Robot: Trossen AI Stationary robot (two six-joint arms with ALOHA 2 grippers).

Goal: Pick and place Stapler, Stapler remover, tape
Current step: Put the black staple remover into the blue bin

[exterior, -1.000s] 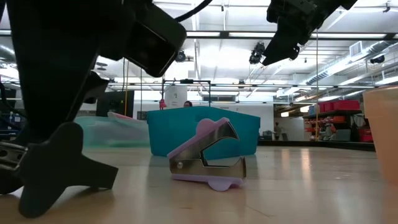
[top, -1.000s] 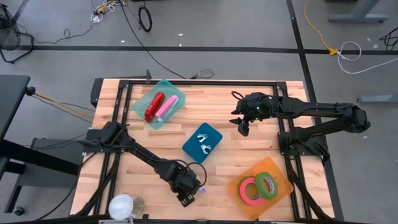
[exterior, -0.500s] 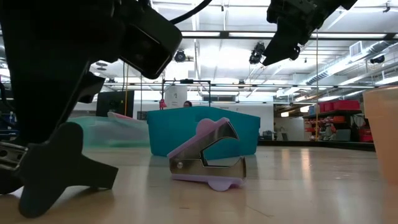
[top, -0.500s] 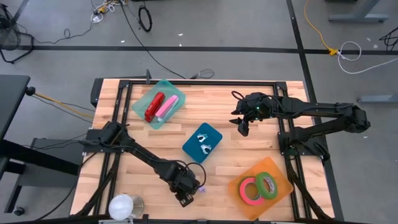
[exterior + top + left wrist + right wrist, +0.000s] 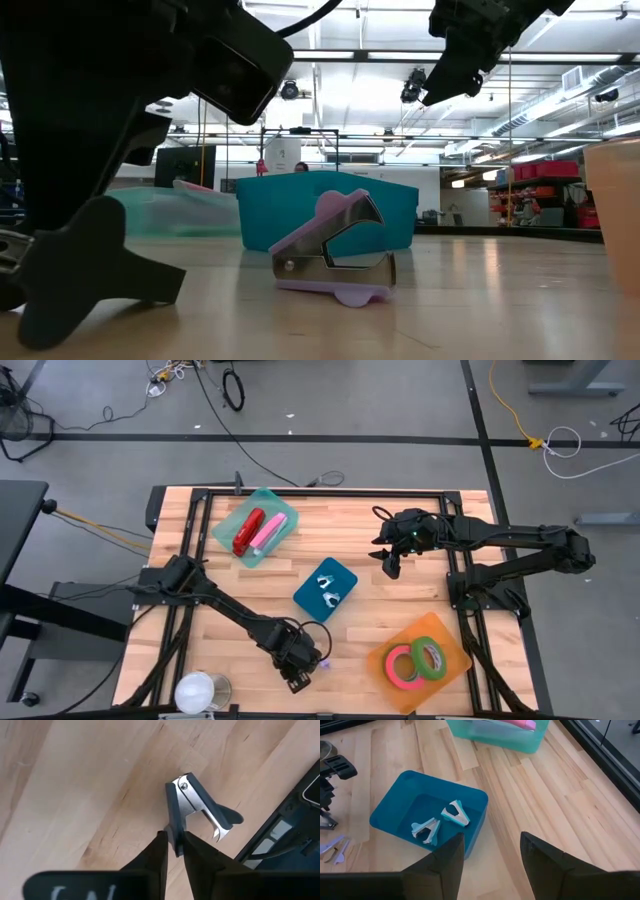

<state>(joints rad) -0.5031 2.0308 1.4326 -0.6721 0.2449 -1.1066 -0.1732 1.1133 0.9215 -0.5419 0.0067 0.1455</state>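
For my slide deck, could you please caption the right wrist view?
Open right tool hovers above blue plastic bin holding two light-blue staple removers on the wooden table.

obstacles: blue bin (image 5: 325, 589), orange tray (image 5: 452, 651), cup (image 5: 203, 691) | free: bare wood between bins

Both arms matte black, slim jointed links. Right claw (image 5: 389, 565) has a small green light on its wrist housing; left claw (image 5: 297, 678) is blocky, with dark tapered fingers (image 5: 156, 855).
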